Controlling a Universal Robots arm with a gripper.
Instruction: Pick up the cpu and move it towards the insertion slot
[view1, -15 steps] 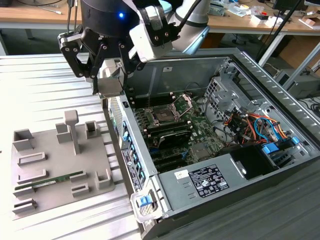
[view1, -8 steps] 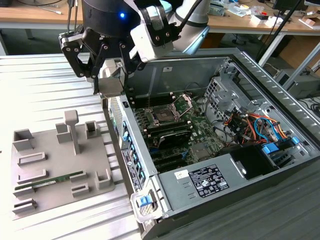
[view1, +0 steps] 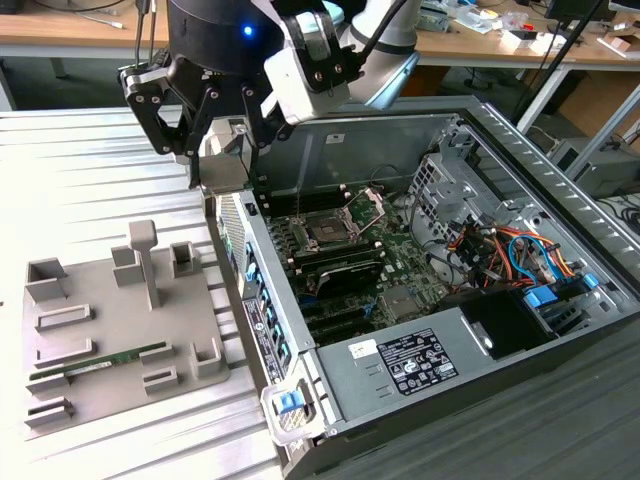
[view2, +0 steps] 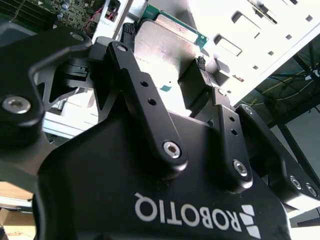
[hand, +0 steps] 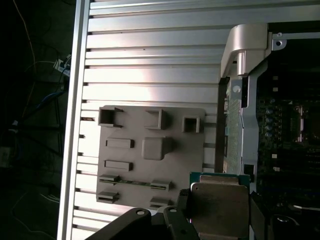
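Clearly the gripper (view2: 165, 47) is clenched on the cpu (hand: 220, 206), its black metal fingers (view2: 145, 100) pinching opposite edges. The chip is a flat square with a dull, brushed silvery lid on a thin green board. Below the gripper, toward the exterior view's right and well apart, lies the insertion slot (view1: 325, 232), a dark square socket framed in silver metal.

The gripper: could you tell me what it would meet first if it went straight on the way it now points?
Most likely the case wall: the gripper, shut on the cpu, points down just above its top edge, though depth is unclear.
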